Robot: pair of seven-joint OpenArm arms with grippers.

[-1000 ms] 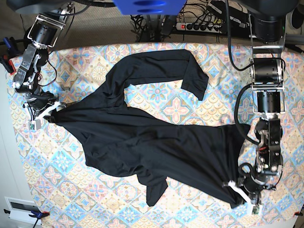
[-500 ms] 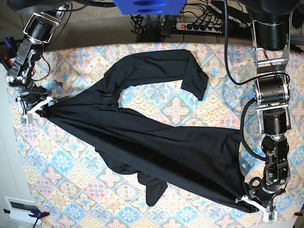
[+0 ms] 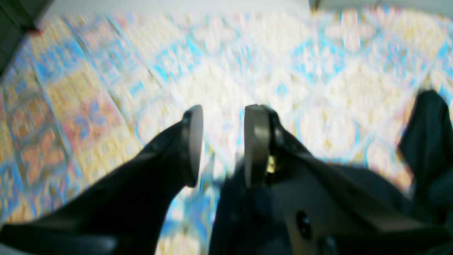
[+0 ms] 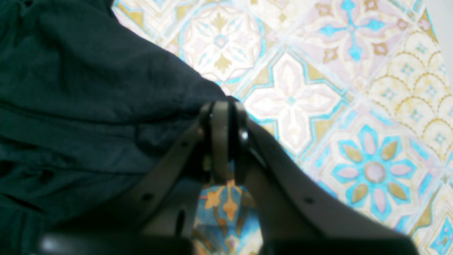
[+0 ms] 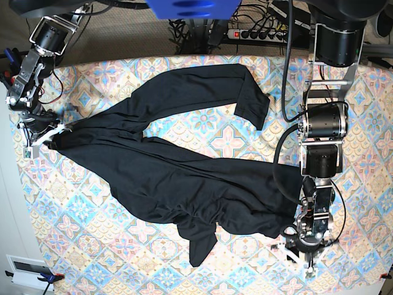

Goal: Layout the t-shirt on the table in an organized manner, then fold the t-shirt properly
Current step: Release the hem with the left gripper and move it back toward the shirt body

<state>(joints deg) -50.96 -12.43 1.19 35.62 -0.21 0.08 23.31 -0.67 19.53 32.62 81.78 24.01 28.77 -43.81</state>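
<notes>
Well, the left gripper (image 3: pixel 220 145) stood with its jaws parted over bare table (image 5: pixel 368 153), the t-shirt (image 5: pixel 184 178) sprawled rumpled across the patterned cloth beside and beneath it, while the right gripper (image 4: pixel 224 141) was clamped tight on a corner of the black fabric.

Base view: evenly lit and sharp; the table (image 5: pixel 202 138) pattern reads clearly, shadows faint.
T-shirt (image 5: pixel 184 178): so dark that its folds barely show.
Left wrist view: heavy blur smears the tiles; the centre is washed out to near white by glare.
Left gripper (image 3: pixel 221 145): dark, soft-edged fingers.
Right wrist view: bright, tiles fairly crisp; the right gripper (image 4: pixel 223 141) close to the lens is out of focus.
</notes>
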